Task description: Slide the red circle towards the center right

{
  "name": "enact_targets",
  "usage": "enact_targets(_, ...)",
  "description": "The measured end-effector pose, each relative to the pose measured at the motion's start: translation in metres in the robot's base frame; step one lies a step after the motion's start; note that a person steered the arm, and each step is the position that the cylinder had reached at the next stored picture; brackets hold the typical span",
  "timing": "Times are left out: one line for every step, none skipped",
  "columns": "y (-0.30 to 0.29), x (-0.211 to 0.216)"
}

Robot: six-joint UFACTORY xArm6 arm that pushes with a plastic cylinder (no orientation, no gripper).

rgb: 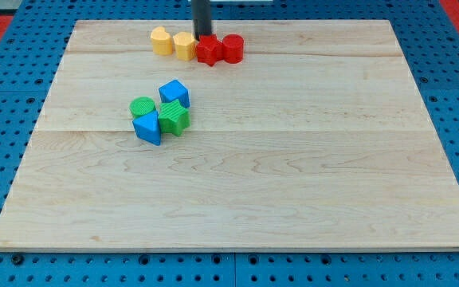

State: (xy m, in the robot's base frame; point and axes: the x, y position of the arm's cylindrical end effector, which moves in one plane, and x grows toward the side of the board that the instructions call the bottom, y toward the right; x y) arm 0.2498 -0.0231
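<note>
The red circle (233, 48) sits near the view's top edge of the wooden board, just right of centre. A red star-shaped block (209, 51) touches its left side. My tip (203, 36) is the lower end of a dark rod coming down from the view's top; it stands just behind the red star block, up and left of the red circle, not touching the circle.
Two yellow blocks (161, 40) (184, 46) lie in a row left of the red star. A cluster sits left of centre: a green circle (143, 107), a blue cube (174, 92), a green block (174, 119) and a blue block (147, 127). The wooden board (293, 175) lies on a blue pegboard.
</note>
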Motion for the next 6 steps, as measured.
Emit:
enact_targets(0.054,0.039)
enact_targets(0.097,0.084)
enact_targets(0.109,0.084)
enact_targets(0.080,0.047)
enact_targets(0.115,0.053)
enact_targets(0.145,0.078)
